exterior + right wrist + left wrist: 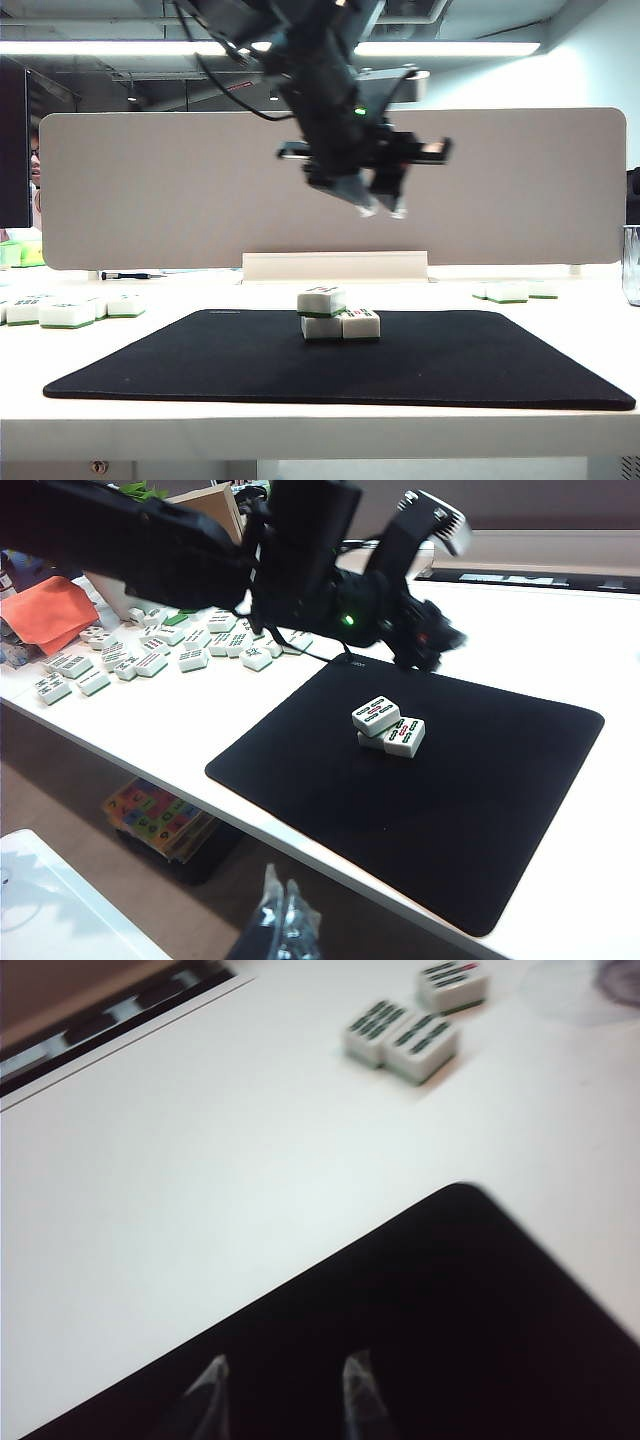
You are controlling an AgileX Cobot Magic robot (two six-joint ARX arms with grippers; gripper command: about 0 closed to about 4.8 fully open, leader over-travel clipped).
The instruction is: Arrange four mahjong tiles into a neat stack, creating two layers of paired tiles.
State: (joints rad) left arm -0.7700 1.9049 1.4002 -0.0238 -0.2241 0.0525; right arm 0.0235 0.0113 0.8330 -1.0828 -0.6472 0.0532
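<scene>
Three tiles sit mid-mat: two paired side by side, a third tile (321, 299) resting on top of the left one of the pair, so the stack (339, 315) lacks its fourth piece. The left gripper (381, 207) hangs high above the black mat (200, 370), slightly right of the stack in the exterior view, fingers part-open w/ nothing between them (the left wrist view shows both tips over a mat corner, empty).

The right gripper (283, 912) is parked high, off the table's near edge; its fingers look pressed together, holding nothing.

The step in hand, by the look of it: fetch a fourth tile. Nearest candidates are three spare tiles (413, 1022) on the bare white table (200, 1210) beyond the mat corner, two of them touching, one a little apart. Taking the lone one should avoid nudging its neighbours; a grip across its narrow sides would keep it square for placing flush beside the top tile.

Room is generous: the mat is bare apart from the stack, approx. centred. More loose tiles (66, 313) lie at the table's left end, and the back divider (150, 190) stands well behind.
</scene>
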